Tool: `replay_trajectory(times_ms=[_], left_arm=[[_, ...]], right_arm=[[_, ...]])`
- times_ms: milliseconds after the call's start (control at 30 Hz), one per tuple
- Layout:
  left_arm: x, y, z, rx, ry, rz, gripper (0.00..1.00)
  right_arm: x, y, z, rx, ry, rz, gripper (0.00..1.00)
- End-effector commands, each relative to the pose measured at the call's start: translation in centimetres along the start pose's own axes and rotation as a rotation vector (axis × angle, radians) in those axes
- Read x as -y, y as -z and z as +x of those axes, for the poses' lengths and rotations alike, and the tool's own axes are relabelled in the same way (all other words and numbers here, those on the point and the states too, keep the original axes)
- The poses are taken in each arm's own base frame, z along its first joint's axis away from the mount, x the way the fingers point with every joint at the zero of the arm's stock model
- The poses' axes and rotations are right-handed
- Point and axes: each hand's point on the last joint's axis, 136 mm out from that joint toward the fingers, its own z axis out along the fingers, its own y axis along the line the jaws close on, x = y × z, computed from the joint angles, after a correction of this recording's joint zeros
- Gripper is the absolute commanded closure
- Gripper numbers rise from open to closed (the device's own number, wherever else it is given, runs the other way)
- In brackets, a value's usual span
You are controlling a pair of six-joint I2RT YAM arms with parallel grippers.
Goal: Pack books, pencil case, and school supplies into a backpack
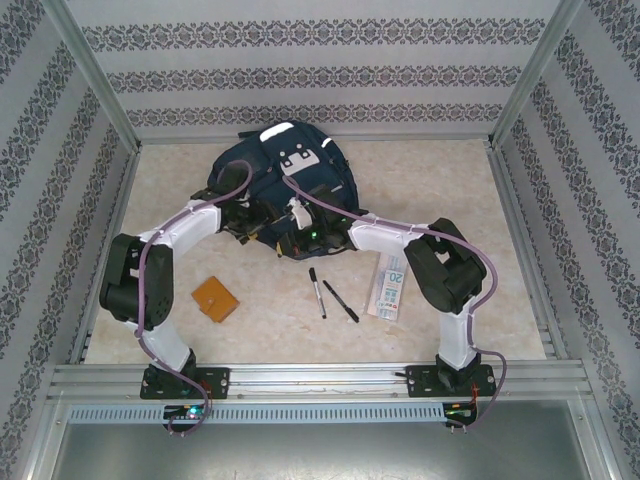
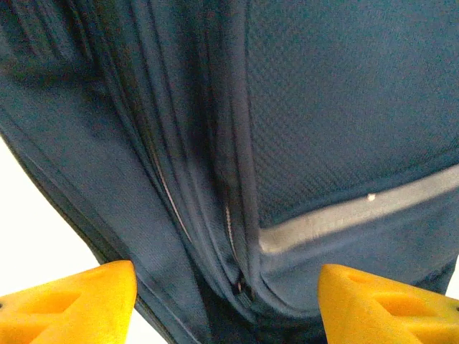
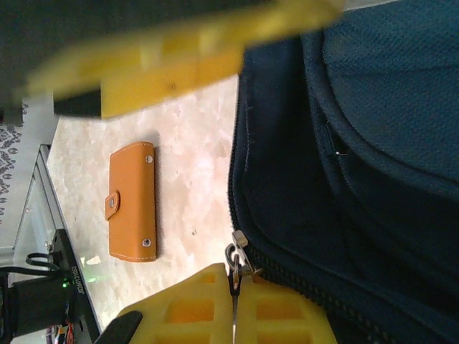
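left jaws apart; right jaws pinch backpack point(image 3: 344, 143) zipper pull point(image 3: 234, 259)

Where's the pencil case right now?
Top view: the pencil case lies flat on the table, right of centre. It is just right of the two black pens, beside the right arm, outside the backpack.

Left wrist view: backpack point(image 2: 344, 107) cut off by all four edges; left fingers point(image 2: 79, 301) clipped by bottom edge at 7 and 5 o'clock. Right wrist view: yellow finger point(image 3: 179, 57) at 12 o'clock blurred, owner not determined; zipper pull point(image 3: 234, 256) lower end hidden between closed right fingers point(image 3: 193, 312) at 6 o'clock. Overhead: backpack's 6 o'clock edge covered by left arm point(image 1: 190, 225) and right arm point(image 1: 385, 238); pencil case point(image 1: 388, 285) fine print unreadable.
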Motion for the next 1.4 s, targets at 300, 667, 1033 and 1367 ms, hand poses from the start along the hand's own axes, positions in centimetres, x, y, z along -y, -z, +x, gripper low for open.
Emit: replay_trajectory(times_ms=[300,667,1033,1367], left_arm=[[-4.1,0.2,2.9,0.076,0.157,-0.166,0.31],[-4.2,-1.2,2.0,0.122,0.182,-0.154,0.48],[-5.0,0.5,-2.8,0.224,-0.063,-0.309,1.00],[-4.8,1.7,-5.8,0.262,-0.377,-0.327,1.00]], right_arm=[[-1.4,-0.5,-0.2,0.001,0.024,-0.057,1.00],[-2.5,-1.7,0.6,-0.031,0.044,-0.076,1.00],[5.7,3.0,3.7,-0.090,-0.160,0.319,1.00],[12.3,8.7,6.1,-0.173,-0.337,0.386,1.00]])
